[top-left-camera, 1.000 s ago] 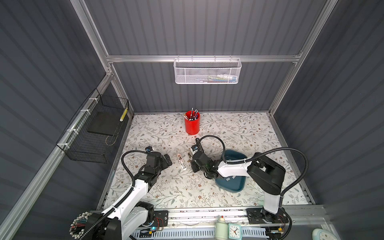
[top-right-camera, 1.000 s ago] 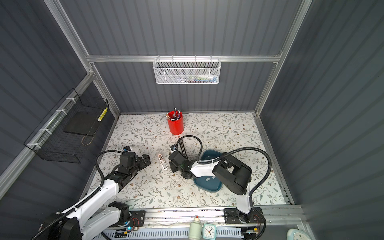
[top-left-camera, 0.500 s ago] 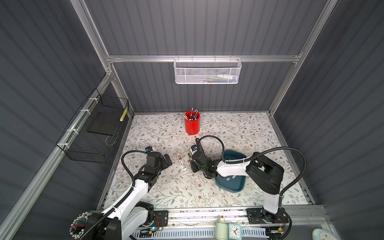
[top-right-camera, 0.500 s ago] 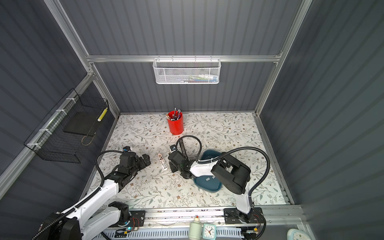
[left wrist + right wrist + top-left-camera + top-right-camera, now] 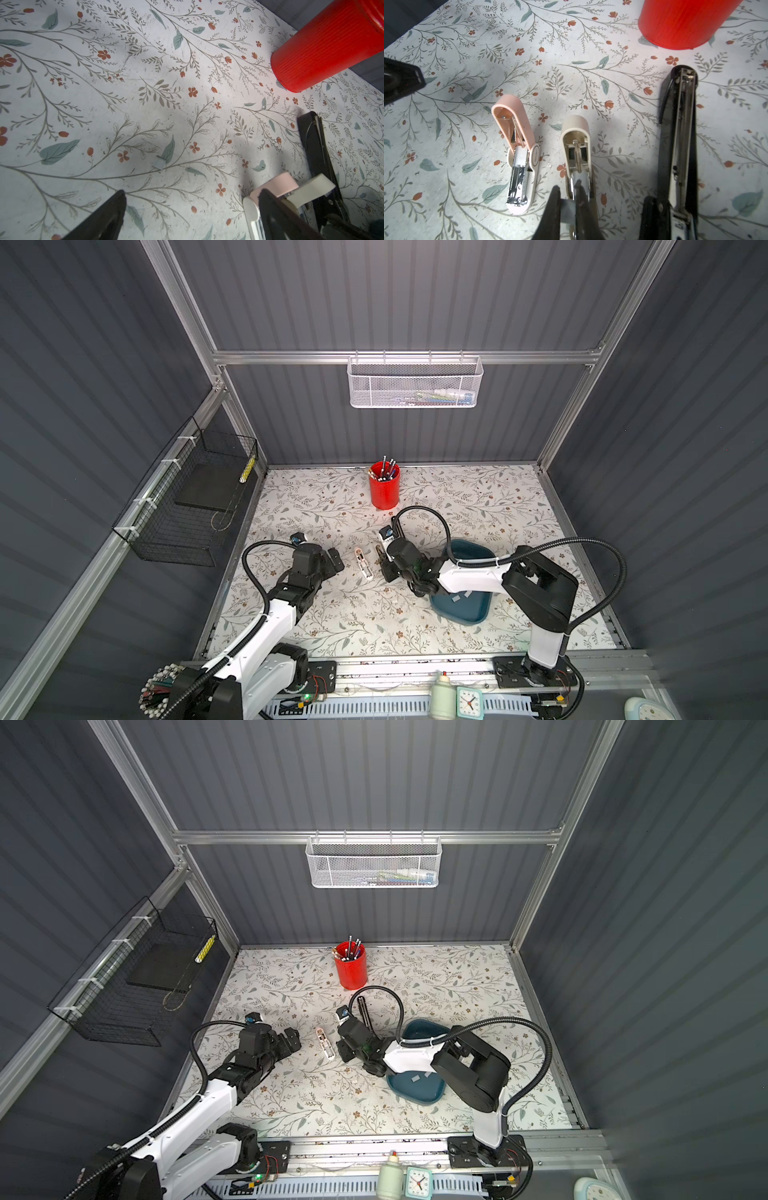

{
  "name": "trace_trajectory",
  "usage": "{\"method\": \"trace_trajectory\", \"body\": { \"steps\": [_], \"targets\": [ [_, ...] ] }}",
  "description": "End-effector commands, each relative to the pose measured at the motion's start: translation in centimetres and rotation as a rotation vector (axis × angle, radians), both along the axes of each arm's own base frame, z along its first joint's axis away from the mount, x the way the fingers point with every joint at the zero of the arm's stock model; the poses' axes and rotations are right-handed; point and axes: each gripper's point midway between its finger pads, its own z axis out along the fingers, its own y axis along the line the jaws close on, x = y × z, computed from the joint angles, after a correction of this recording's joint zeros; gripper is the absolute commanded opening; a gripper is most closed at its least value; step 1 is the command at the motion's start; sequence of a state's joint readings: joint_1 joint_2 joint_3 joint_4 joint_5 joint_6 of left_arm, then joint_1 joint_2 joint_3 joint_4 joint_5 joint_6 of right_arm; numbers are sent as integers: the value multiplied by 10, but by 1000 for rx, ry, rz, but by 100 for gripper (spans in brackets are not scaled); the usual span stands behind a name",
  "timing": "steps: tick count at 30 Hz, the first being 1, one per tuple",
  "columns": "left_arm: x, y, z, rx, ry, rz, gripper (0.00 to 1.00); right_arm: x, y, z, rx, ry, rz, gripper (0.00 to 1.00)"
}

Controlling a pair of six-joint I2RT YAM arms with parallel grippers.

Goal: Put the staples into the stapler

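Two staple strips (image 5: 456,598) show in the blue tray (image 5: 478,616) near the front of the counter (image 5: 374,630). Beyond, the right hand (image 5: 568,195), nearly closed, pinches one grey strip (image 5: 568,207) at the open channel of the cream stapler (image 5: 576,145), so loading looks unfinished. The left hand (image 5: 331,562) gapes wide and empty beside the open pink stapler (image 5: 519,158).

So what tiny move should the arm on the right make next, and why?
Probably ease the right gripper down so the pale grey strip of staples pinched in it drops into the open metal channel of the cream plastic stapler beneath. That stapler lies flipped open, and the strip appears not yet seated.
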State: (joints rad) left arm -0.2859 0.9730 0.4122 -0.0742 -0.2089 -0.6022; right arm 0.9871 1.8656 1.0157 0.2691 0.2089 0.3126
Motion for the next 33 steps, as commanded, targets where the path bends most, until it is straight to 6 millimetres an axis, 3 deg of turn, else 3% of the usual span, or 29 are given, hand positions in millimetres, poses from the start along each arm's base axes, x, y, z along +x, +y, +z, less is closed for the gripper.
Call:
{"method": "trace_trajectory", "body": {
  "steps": [1, 6, 33],
  "targets": [
    [3, 4, 5, 8, -6, 14, 100, 3, -7, -7, -5, 15, -11, 9],
    [3, 4, 6, 9, -10, 15, 100, 3, -6, -20, -19, 41, -6, 9],
    [4, 5, 3, 15, -1, 20, 100, 6, -10, -33, -54, 70, -26, 10]
  ]
}}
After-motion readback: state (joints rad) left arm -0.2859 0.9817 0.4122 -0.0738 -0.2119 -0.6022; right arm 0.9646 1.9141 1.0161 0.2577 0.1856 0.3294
